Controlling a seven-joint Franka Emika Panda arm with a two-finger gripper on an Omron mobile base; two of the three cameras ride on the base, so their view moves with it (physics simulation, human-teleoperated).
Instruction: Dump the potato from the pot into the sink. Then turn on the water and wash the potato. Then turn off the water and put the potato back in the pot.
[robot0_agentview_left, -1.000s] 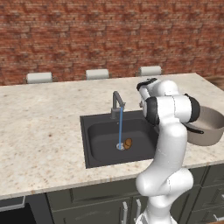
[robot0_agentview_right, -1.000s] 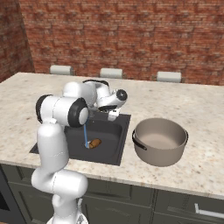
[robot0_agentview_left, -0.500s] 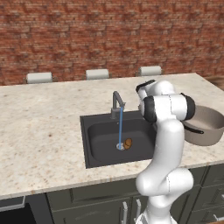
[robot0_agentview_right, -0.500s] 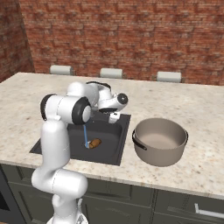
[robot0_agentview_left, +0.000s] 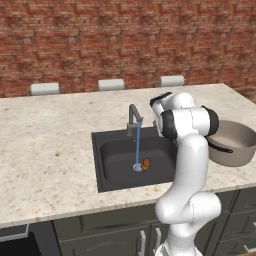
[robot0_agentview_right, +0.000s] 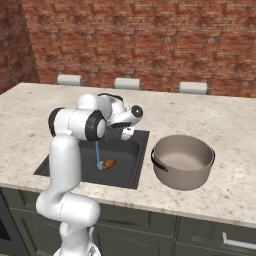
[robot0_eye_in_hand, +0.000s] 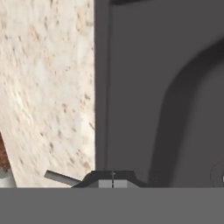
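Lying wet under the running stream beside the drain of the sink (robot0_agentview_left: 107, 165), the small oval orange-brown potato (robot0_agentview_left: 146, 163) looks light, firm and likely slippery, best pinched across its narrow middle, while the gripper (robot0_eye_in_hand: 113, 178), jaws clenched on nothing, hovers by the faucet (robot0_agentview_left: 133, 116).

Faucet (robot0_agentview_left: 134, 118) and water stream (robot0_agentview_left: 137, 147) cross the sink (robot0_agentview_left: 112, 160); pot (robot0_agentview_right: 183, 161) open.

Tabletop (robot0_agentview_left: 50, 145): you see speckled beige stone, smooth, faint sheen.
Sink (robot0_agentview_left: 115, 167): matt black, smooth.
Pot (robot0_agentview_right: 183, 161): your pot looks like dull grey brushed metal.
Potato (robot0_agentview_right: 108, 163): orange-brown, matt.
Wall (robot0_agentview_left: 100, 40): rough red brick.
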